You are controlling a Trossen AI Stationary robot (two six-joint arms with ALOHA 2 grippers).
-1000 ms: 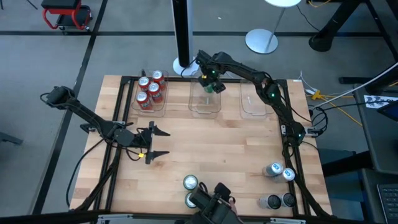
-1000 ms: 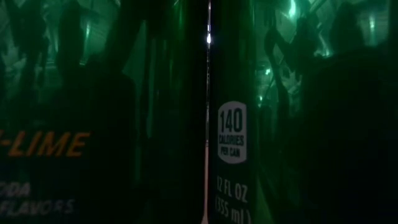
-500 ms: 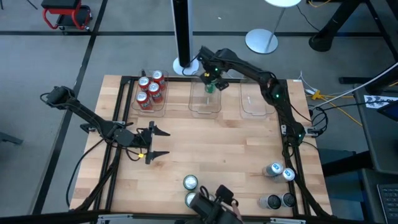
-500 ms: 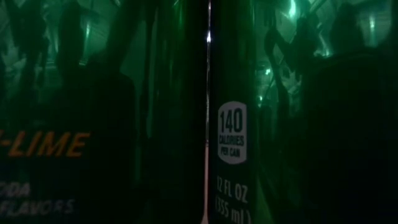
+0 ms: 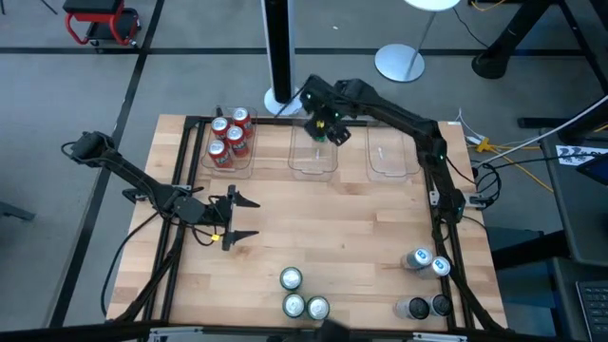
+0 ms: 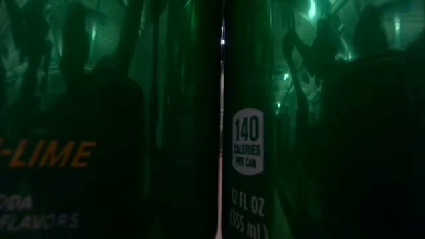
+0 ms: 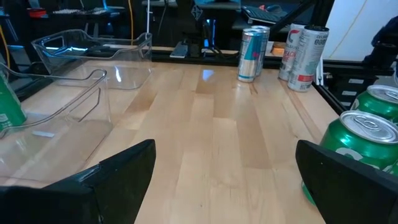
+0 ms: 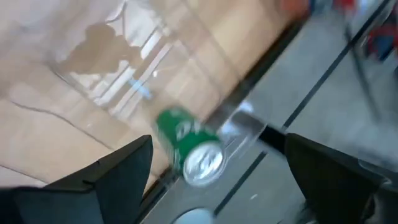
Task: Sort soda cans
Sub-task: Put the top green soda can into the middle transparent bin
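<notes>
Wooden table [image 5: 332, 209]; green can [image 8: 189, 146] stands upright.

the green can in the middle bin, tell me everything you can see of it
The green can is a small metal drink can with a green wall, white lettering and a silver top with a pull tab. In the right wrist view it appears between the open fingers of the right gripper with a gap on both sides, so nothing grips it. It sits inside the clear middle bin, near the bin's far wall. The left wrist view shows its green side through the bin's wall.
</notes>
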